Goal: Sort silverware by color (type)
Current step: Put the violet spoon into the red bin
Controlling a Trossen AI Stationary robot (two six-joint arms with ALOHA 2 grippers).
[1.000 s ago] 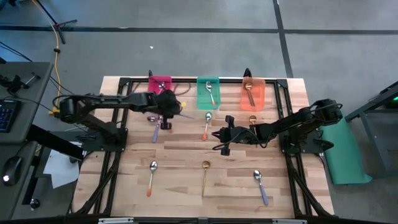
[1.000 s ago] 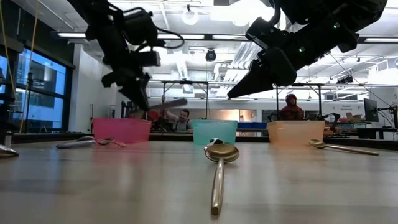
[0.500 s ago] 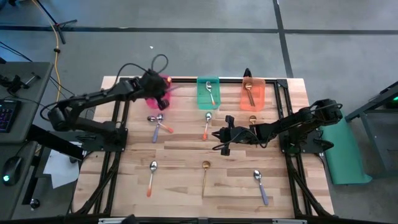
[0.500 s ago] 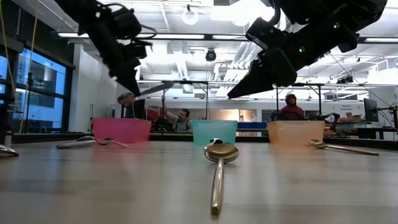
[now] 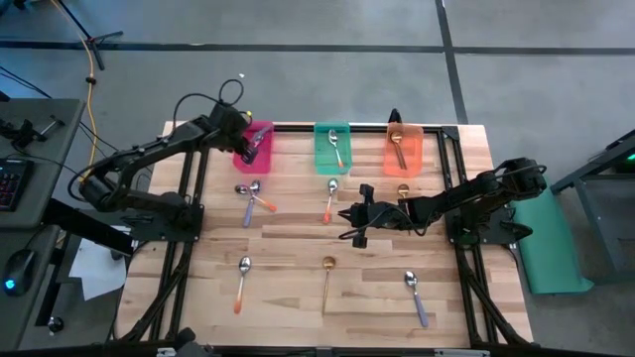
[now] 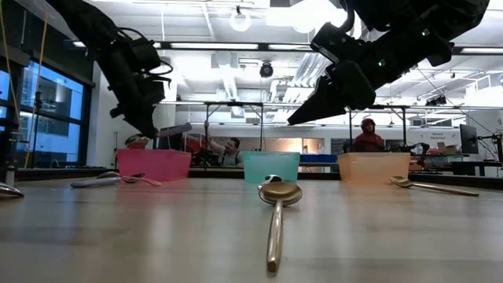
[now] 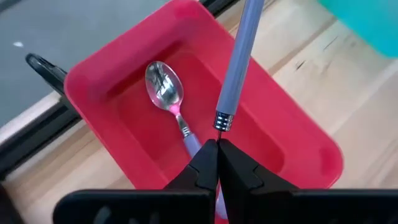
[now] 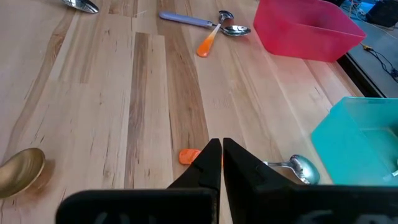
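While the left gripper point(image 7: 217, 144) pinches a purple-handled spoon point(image 7: 238, 62) at its metal neck above the red bin point(image 7: 102, 81), at 11 o'clock on the bench point(image 5: 288, 297), the right gripper point(image 5: 349, 220) hangs closed and empty. Light, stiff and slick, each spoon likely grips best mid-handle.

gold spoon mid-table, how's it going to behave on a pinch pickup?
The gold spoon looks all metal and one piece, so probably stiff. Its handle is slim and lies flat on the wooden table, so closing fingers may skid off it or nudge it sideways. Only the rounded bowl stands up in the low view; it could rock or pivot there if pushed.
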